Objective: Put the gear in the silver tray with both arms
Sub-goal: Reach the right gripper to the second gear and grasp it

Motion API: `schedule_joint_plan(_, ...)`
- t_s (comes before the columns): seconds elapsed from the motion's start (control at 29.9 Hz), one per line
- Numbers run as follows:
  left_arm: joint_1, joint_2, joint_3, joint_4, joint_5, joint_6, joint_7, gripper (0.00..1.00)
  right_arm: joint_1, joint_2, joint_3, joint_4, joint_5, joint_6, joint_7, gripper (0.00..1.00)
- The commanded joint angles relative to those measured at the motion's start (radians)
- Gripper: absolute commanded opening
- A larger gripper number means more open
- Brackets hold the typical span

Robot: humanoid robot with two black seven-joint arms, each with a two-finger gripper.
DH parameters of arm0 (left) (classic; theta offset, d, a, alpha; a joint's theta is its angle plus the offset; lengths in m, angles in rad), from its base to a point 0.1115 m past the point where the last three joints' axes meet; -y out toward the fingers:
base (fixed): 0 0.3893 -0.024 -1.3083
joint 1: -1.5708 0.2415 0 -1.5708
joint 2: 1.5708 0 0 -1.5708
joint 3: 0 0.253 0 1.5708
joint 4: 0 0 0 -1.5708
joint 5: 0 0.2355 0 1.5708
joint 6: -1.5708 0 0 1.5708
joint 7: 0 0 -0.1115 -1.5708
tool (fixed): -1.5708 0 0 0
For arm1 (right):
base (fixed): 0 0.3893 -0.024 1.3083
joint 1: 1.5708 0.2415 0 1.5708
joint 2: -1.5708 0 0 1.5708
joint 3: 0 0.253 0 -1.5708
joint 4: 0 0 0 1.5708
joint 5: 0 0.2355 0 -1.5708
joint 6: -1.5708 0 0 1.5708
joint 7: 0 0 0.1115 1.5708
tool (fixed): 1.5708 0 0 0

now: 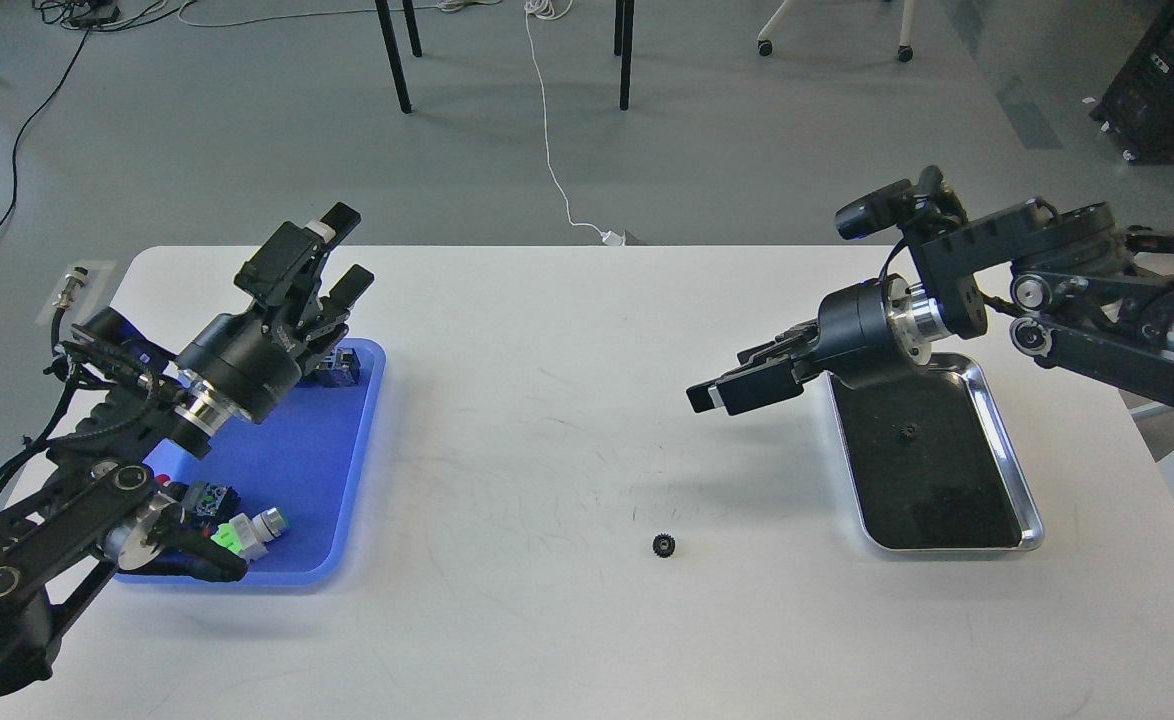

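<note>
Two black arms of ours reach in over the white table [567, 400], one from each side. Taking the small black gear [664, 544] lying on the bare tabletop as our landmark: the blue plastic tray [287, 480] sits well to its left, and our left gripper [342, 252] hangs above that tray's far end, fingers spread apart and holding nothing. The silver tray [1002, 440] lies well to the gear's right and a little farther back; a second tiny gear [909, 431] rests on its dark bottom. Our right gripper [722, 390] hovers beyond the gear, just left of the silver tray; its fingers are parted.
</note>
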Motion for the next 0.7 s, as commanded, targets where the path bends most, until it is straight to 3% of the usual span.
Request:
schedule_joint_plan(0.0,0.009,-0.002,-0.012,-0.006,0.000,-0.001,0.000,0.98,0.037,0.094,-0.078,0.000,-0.108,0.000,0.000,0.97)
schedule_joint_plan(0.27,0.009,0.000,-0.013,-0.010,0.000,-0.002,0.000,0.98,0.031,0.182,-0.186,0.032,-0.197,0.000,0.000,0.95)
schedule_joint_plan(0.67,0.009,0.000,-0.015,-0.026,0.000,-0.002,0.000,0.98,0.003,0.293,-0.192,0.029,-0.294,-0.034,0.000,0.92)
